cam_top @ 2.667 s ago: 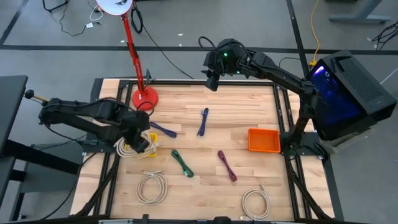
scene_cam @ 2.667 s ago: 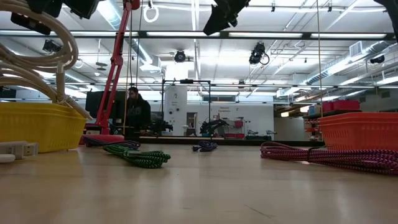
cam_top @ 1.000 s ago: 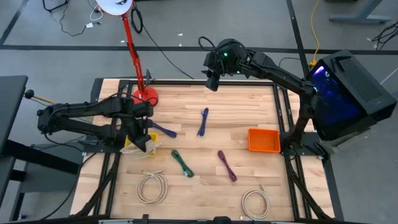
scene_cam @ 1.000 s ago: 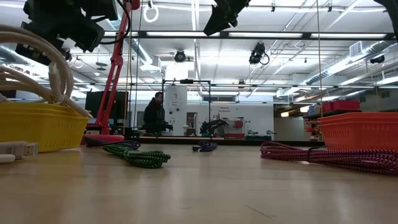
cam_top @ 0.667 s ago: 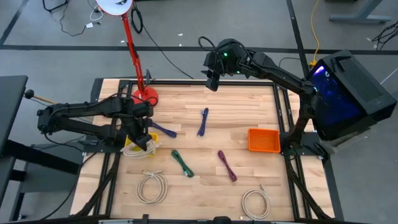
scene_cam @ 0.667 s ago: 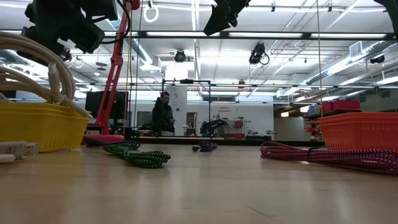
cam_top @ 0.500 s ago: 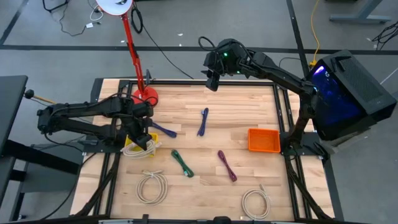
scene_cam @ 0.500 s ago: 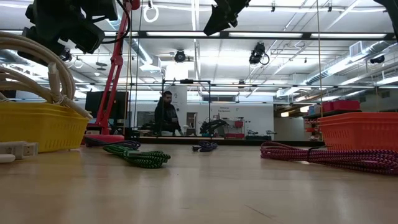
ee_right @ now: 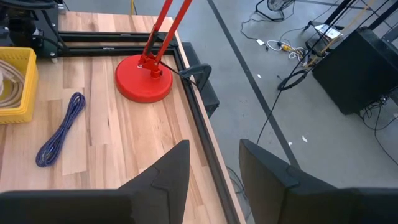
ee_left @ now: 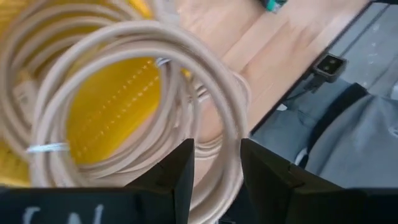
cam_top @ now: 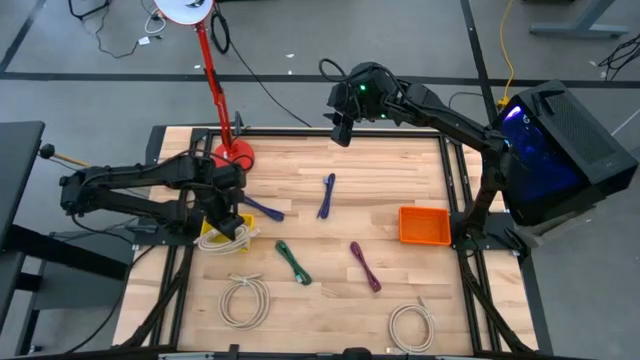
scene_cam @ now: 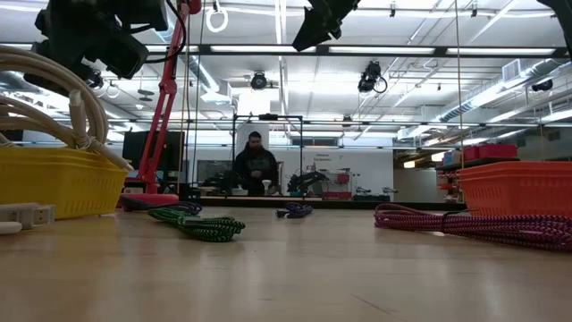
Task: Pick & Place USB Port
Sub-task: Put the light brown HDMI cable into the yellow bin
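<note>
My left end effector (cam_top: pixel 232 222) hovers just above the yellow basket (cam_top: pixel 209 237) near the left edge of the surface (cam_top: pixel 380 180), its fingers parted with a loop of the beige cable still between them. The beige coiled cable (ee_left: pixel 118 106) sits in that basket, loops spilling over its rim. My right end effector (cam_top: pixel 341 130) waits raised over the far edge, fingers narrowly apart and empty. An orange basket (cam_top: pixel 424 225) stands well apart on the right.
</note>
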Motion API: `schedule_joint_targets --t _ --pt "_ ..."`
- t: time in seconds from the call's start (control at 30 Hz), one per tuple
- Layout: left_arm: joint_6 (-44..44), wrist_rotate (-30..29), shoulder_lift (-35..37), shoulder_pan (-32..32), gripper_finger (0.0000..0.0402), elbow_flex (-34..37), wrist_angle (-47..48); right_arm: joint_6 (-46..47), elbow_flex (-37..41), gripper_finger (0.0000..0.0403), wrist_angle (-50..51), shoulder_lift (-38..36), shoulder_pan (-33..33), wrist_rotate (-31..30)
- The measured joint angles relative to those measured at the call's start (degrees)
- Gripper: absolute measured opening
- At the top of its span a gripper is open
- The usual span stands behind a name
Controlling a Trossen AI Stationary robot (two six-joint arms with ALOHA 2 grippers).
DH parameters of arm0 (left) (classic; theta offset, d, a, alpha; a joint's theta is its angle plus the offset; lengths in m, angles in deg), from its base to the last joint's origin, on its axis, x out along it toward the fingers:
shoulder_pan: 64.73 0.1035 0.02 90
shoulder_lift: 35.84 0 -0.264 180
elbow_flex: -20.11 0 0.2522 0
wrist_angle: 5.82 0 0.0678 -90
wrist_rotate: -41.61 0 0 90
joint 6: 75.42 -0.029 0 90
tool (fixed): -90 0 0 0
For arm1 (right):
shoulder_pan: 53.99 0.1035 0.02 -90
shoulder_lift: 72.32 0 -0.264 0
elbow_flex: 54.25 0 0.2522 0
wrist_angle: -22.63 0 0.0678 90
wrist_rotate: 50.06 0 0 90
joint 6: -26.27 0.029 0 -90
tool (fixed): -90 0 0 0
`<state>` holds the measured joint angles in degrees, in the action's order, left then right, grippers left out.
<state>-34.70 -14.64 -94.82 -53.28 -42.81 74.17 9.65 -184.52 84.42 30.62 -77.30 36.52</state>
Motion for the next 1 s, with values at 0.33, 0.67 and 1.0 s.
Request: schedule_joint_targets --t 0.33,0.67,1.0 --pt "-0.9 -5.9 0.0 0.0 0.0135 0.0 1.5 0.0 0.0 0.0141 0.0 0.0 0.0 0.0" --pt "-2.0 -9.7 0.1 0.3 0.0135 0.0 1.3 0.0 0.0 0.0141 0.0 0.0 0.0 0.0" --pt "-2.9 -9.6 0.1 5.6 0.0135 -2.3 -10.7 0.0 0.0 0.0141 0.0 0.0 0.0 0.0"
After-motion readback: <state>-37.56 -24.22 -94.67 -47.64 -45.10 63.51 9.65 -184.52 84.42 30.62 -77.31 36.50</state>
